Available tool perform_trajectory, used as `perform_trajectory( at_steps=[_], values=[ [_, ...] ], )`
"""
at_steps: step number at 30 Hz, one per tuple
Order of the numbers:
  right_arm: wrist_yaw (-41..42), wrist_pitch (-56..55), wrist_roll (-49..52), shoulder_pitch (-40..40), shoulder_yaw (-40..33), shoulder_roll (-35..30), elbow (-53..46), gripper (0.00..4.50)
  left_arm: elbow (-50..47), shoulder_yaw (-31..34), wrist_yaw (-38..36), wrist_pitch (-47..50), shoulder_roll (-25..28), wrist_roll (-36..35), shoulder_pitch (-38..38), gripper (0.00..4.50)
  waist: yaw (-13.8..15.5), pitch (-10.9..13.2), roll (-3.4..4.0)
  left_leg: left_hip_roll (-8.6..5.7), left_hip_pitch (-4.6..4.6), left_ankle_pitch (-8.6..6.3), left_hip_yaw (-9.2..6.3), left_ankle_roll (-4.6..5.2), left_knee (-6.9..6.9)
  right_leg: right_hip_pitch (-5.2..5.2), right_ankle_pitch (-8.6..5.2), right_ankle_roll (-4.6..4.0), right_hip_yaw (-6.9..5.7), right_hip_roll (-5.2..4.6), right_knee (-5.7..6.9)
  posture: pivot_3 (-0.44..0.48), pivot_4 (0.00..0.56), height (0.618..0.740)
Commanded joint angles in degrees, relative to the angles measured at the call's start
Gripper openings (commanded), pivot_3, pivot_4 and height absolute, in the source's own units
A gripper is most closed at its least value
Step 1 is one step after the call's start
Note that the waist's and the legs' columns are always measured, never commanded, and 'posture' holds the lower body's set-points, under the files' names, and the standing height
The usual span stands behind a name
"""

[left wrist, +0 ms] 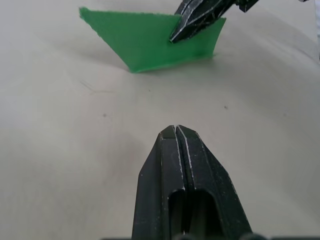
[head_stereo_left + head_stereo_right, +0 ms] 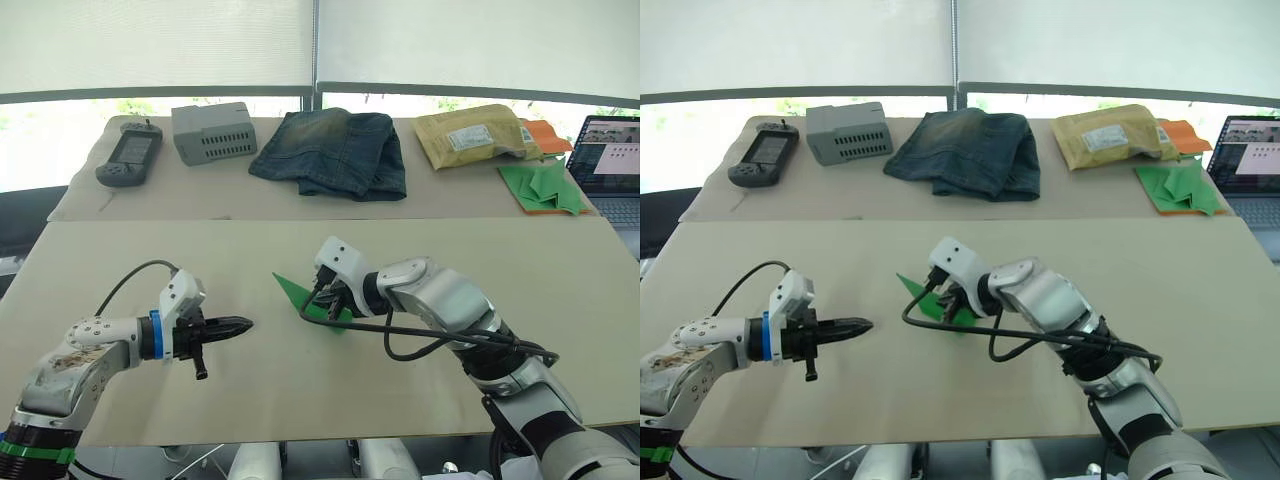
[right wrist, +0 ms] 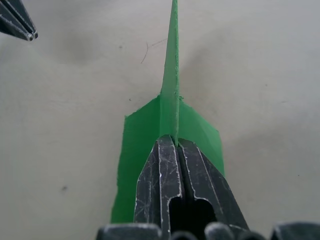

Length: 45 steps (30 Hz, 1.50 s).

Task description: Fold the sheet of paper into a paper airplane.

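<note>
The right gripper (image 3: pixel 176 142) pinches the paper airplane (image 1: pixel 150 42) upright by its fold. The left gripper (image 2: pixel 240 325), fingers pressed together, points at it from its left, apart

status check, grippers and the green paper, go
Right gripper shut on paper airplane, keel pinched upright. Left gripper shut, empty, apart. Nothing in the way.

A handheld controller (image 2: pixel 129 155), a grey box (image 2: pixel 213 132), folded jeans (image 2: pixel 335 150) and a padded envelope (image 2: pixel 475 135) are lying in a row along the far table (image 2: pixel 250 200), with green and orange papers (image 2: pixel 545 180) sitting near a laptop (image 2: pixel 610 165) at its right end.
</note>
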Motion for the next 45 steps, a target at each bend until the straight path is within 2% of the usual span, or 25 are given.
perform_trajectory(
  at_steps=[1,5,9,12,16,24,27,30,33,38,43,45],
  values=[
    [1.24,-1.42,0.53,-1.76,-2.7,-3.51,-3.36,0.05,-2.19,4.2,1.53,-0.09,-2.86,-5.17,-3.7,0.0,0.23,0.01,0.0,0.0,-0.01,0.0,0.0,0.0,0.0,0.0,0.01,0.01,0.0,-0.01,-0.01,0.0,0.15,0.728],
    [0.79,1.46,1.2,-1.36,-8.4,-8.79,-4.52,0.05,-2.41,4.78,3.06,0.06,-5.01,-6.72,-7.49,0.0,0.35,0.02,0.02,-0.02,-0.31,0.0,-0.14,0.0,0.35,-0.05,0.09,0.15,-0.07,-0.02,0.0,0.0,0.15,0.728],
    [-0.59,-0.43,-0.8,0.51,-13.07,-15.18,-1.38,0.05,-2.8,3.16,2.77,-0.02,-5.73,-6.92,-9.42,0.0,0.21,0.02,0.01,-0.07,-0.38,0.0,-0.05,0.0,0.56,0.02,0.19,0.32,0.0,-0.08,-0.11,0.0,0.15,0.728],
    [-4.12,-1.46,-2.55,1.6,-20.67,-18.99,6.39,0.05,-2.62,1.64,2.6,-0.19,-6.51,-6.81,-11.21,0.0,0.4,0.02,0.01,-0.1,-0.37,0.0,-0.01,0.0,0.58,0.04,0.2,0.33,0.02,-0.05,-0.12,0.0,0.15,0.728],
    [-7.54,-7.9,-5.22,2.36,-26.15,-22.9,18.51,0.05,-2.23,-0.47,2.01,-1.34,-7.13,-5.82,-12.87,0.0,0.41,0.02,0.01,-0.17,-0.38,0.0,0.01,0.01,0.6,0.04,0.22,0.32,0.04,0.01,-0.12,0.0,0.15,0.728],
    [-7.79,-24.0,-7.8,-0.94,-28.15,-21.41,41.71,0.05,-2.05,-2.4,1.14,-2.26,-9.09,-6.21,-15.09,0.0,-0.48,0.03,0.02,-0.11,-0.33,0.0,0.09,0.02,0.55,0.04,0.25,0.28,0.17,0.14,-0.11,0.0,0.15,0.728],
    [-7.29,-28.38,-10.42,-1.88,-25.92,-21.41,47.31,0.05,-2.1,-2.54,1.57,-1.84,-9.63,-6.51,-15.42,0.0,-0.41,0.03,0.02,-0.13,-0.34,0.01,0.1,0.02,0.57,0.05,0.28,0.32,0.18,0.13,-0.12,0.0,0.15,0.728],
    [-7.54,-29.29,-9.46,-3.29,-28.27,-20.31,50.6,0.05,-1.96,-2.44,1.7,-1.75,-9.75,-6.34,-15.67,0.0,-0.34,0.03,0.02,-0.15,-0.34,0.0,0.09,0.02,0.58,0.08,0.28,0.33,0.19,0.11,-0.16,0.0,0.15,0.728],
    [-6.18,-27.92,-9.06,-3.34,-28.91,-21.38,47.92,0.93,-2.1,-2.04,1.66,-1.76,-9.48,-6.4,-15.28,0.0,-0.27,0.03,0.02,-0.14,-0.34,0.0,0.1,0.02,0.59,0.09,0.31,0.35,0.21,0.11,-0.17,0.0,0.15,0.728],
    [-5.19,-25.81,-8.26,-3.28,-30.74,-23.15,44.01,2.7,-1.97,-1.8,2.05,-1.18,-9.41,-6.73,-15.35,0.0,-0.06,0.08,0.11,-0.15,-0.36,0.01,0.09,0.02,0.58,0.08,0.31,0.35,0.2,0.1,-0.17,0.0,0.15,0.728],
    [-2.55,-20.66,-6.01,-2.05,-33.86,-26.72,34.23,4.41,-1.0,-1.15,2.13,0.42,-8.39,-7.32,-16.29,0.0,0.05,0.1,0.14,-0.14,-0.37,0.0,0.08,0.02,0.58,0.06,0.3,0.35,0.19,0.09,-0.17,0.0,0.15,0.728],
    [-1.16,-20.28,-4.79,-0.98,-34.8,-27.73,31.07,4.46,-0.54,-1.13,2.15,1.27,-7.68,-7.3,-16.59,0.0,0.04,0.1,0.14,-0.14,-0.37,0.0,0.07,0.02,0.58,0.06,0.3,0.36,0.18,0.1,-0.16,0.0,0.15,0.728]
  ],
)
